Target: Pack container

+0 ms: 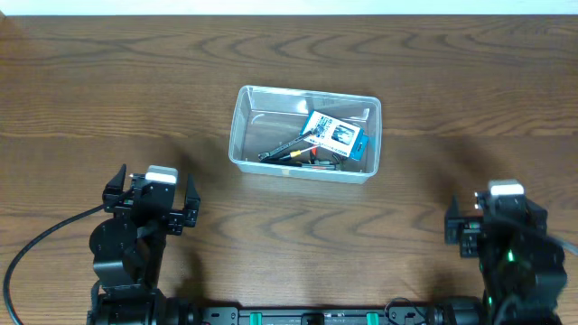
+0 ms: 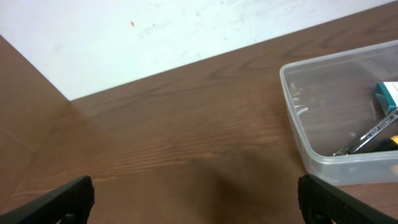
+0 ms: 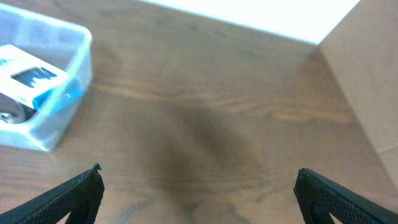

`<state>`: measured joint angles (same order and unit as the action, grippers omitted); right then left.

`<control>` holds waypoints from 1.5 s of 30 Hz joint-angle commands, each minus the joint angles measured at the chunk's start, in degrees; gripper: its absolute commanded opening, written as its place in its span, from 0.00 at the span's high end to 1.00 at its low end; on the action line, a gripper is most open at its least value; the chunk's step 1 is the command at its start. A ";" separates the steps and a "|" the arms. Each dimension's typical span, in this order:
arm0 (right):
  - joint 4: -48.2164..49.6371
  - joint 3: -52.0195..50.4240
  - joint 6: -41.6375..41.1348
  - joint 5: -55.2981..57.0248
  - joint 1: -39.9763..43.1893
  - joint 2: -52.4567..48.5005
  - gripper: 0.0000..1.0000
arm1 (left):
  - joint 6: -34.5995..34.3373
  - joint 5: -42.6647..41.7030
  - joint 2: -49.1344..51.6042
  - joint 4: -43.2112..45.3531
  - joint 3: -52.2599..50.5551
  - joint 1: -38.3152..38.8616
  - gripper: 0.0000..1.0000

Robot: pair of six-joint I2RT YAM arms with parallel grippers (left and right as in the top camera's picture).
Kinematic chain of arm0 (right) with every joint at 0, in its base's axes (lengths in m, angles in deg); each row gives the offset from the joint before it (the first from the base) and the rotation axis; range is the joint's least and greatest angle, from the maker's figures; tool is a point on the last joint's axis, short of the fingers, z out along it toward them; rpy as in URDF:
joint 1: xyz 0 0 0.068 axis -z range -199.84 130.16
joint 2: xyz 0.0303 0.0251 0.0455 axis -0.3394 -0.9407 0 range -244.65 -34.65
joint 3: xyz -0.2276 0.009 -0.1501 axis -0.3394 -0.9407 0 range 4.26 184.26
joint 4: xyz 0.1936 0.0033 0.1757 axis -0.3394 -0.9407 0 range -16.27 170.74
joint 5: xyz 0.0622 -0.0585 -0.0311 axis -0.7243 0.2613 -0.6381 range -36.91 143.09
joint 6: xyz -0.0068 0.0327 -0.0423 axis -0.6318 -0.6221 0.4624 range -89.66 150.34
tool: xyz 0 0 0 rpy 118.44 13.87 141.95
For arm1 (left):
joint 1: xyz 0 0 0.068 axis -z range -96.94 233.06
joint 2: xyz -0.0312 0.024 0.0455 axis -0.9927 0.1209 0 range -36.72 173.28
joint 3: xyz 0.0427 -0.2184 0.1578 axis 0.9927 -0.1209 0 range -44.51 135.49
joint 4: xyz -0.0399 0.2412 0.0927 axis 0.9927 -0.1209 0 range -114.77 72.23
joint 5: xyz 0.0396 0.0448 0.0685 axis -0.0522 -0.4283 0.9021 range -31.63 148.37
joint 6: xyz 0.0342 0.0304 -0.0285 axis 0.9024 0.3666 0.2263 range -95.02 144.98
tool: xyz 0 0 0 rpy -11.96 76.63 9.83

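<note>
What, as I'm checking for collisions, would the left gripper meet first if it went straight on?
Probably the brown wooden table; the clear plastic rectangular container sits right of the left gripper, off its line.

Dark wood-grain table (image 1: pixel 108 81) — a white wall (image 2: pixel 124 37) runs along its far edge.

No legible text. The blue-and-white box (image 1: pixel 335 134) inside the container (image 1: pixel 266 122) carries print too small to read.

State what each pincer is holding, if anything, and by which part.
Nothing is held. The left pincer and the right pincer both stand open and empty, apart from the container.
</note>
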<state>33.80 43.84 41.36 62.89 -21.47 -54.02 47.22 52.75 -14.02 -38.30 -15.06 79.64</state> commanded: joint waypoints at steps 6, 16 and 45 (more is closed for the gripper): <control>5.55 -3.91 -2.12 -7.78 -3.37 9.16 0.01 | -0.74 -0.35 -0.33 0.04 -0.15 0.07 0.02; 43.25 -27.41 -5.22 -6.78 -6.21 15.08 0.01 | -0.74 -0.35 -0.33 0.04 -0.15 0.07 0.02; 43.71 -39.26 -18.08 1.16 -6.93 19.06 0.01 | -0.74 -0.35 -0.33 0.04 -0.15 0.07 0.02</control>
<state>77.69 4.67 24.40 63.02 -27.67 -35.38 47.22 52.75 -14.02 -38.37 -15.08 79.64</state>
